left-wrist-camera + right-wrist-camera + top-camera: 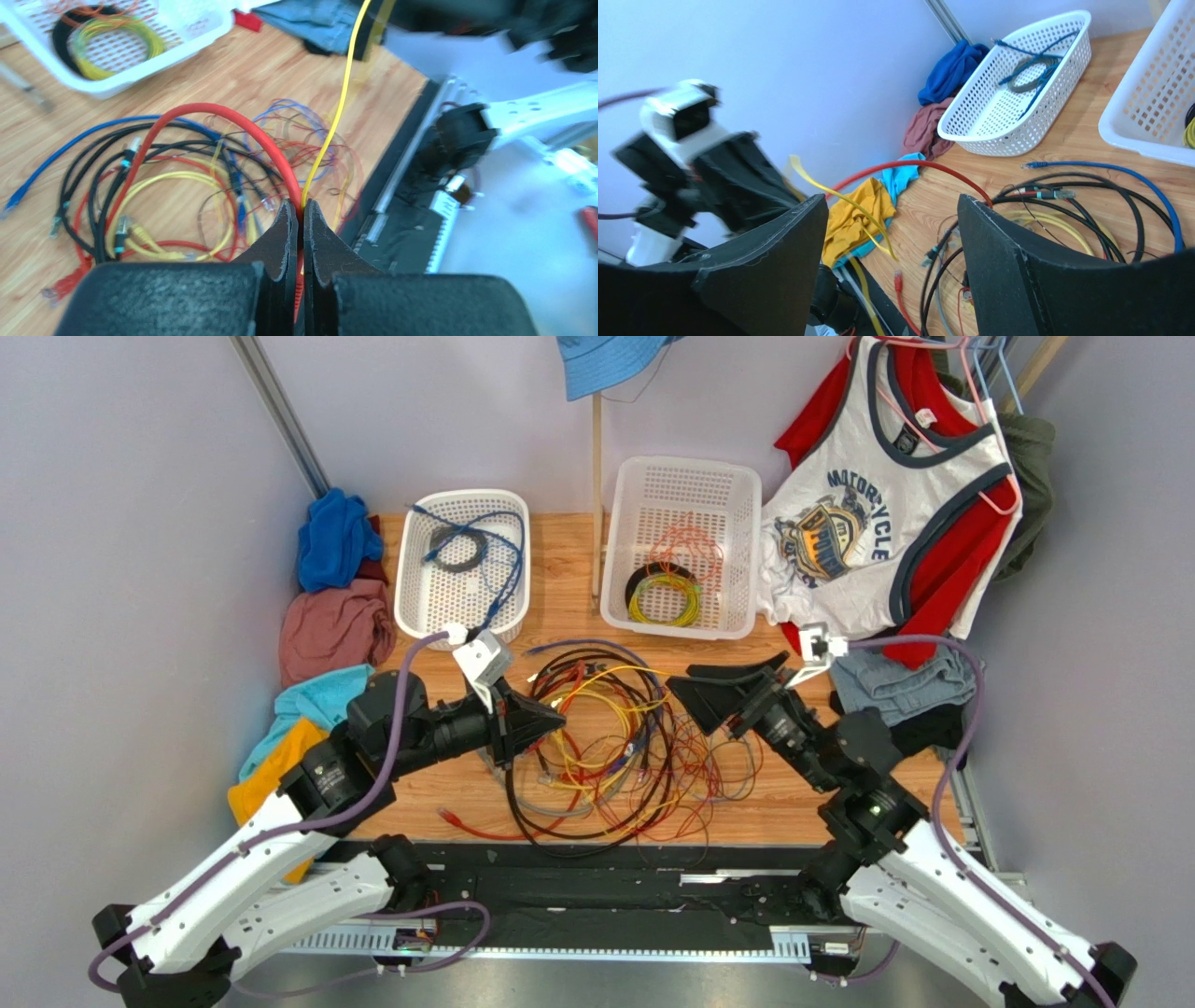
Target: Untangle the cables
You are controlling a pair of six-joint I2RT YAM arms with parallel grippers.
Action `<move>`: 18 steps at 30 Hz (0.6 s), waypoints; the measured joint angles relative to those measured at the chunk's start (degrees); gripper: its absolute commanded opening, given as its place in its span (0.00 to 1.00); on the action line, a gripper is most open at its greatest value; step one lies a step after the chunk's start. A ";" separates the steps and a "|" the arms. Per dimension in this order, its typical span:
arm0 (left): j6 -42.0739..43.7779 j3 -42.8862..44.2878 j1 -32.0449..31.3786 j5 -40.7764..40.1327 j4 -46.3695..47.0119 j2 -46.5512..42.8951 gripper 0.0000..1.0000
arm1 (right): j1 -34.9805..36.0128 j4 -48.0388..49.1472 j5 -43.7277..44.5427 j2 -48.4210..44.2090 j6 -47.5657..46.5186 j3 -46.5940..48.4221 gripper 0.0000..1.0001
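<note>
Though partly hidden at the pinch, shut tight on a red strand (210, 112) and seemingly a yellow strand (337, 105): left hand (302, 208), held above the cables (617, 756) heaped on the counter (568, 567) between both arms. Right hand (892, 206) spread wide, holding nothing, just beside the heap. Best to lift slowly, watch for loops dragging along, pin the pile with the free hand, then draw the red strand clear.

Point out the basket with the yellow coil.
The right basket, beside the hanging shirt; the left basket holds a blue cable and a small black coil instead.
</note>
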 measured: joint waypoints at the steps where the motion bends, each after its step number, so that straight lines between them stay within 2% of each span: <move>1: 0.52 -1.81 0.02 -1.11 0.46 -0.70 0.00 | 0.00 -1.16 0.33 -1.73 0.07 0.20 0.73; 4: 1.51 -7.91 0.00 -4.57 3.74 -1.68 0.00 | 0.00 -5.25 2.47 -3.96 0.09 2.75 0.73; 9: 1.64 -15.08 -0.42 -11.63 8.83 1.44 0.00 | -0.15 -12.70 2.95 5.38 0.76 10.80 0.74; 14: 4.04 -18.25 -4.70 -17.81 14.14 3.52 0.00 | -2.49 -16.46 -3.39 19.19 2.69 12.90 0.76; 18: 6.47 -21.49 -8.17 -21.33 18.86 2.47 0.00 | -5.73 -17.84 -10.86 26.01 5.92 12.81 0.77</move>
